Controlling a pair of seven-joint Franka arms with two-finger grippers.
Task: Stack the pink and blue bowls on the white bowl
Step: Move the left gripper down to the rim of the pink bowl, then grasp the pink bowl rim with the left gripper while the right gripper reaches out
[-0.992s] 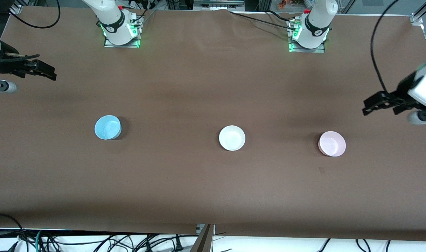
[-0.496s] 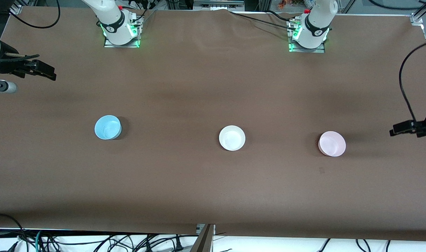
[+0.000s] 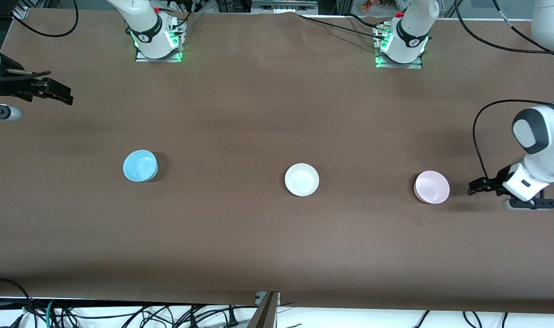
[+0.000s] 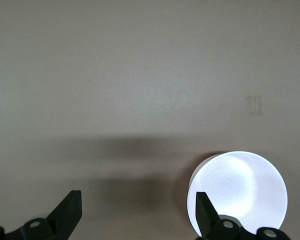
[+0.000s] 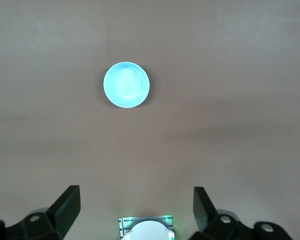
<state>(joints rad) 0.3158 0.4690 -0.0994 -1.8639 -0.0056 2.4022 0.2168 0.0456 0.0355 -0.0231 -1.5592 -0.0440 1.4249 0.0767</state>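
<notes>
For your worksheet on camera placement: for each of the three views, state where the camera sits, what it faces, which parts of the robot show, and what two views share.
Front view: high across the table, facing both bases; shows the blue bowl, white bowl, pink bowl, right gripper and left gripper.
Left wrist view: on the left wrist, facing the tabletop; open fingers beside the pink bowl.
Right wrist view: on the right wrist, high over the blue bowl; open fingers.
Shared: front and left wrist views both show the pink bowl.

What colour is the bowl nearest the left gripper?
Pale pink; the bowl shows best in the front view, beside the left gripper.
</notes>
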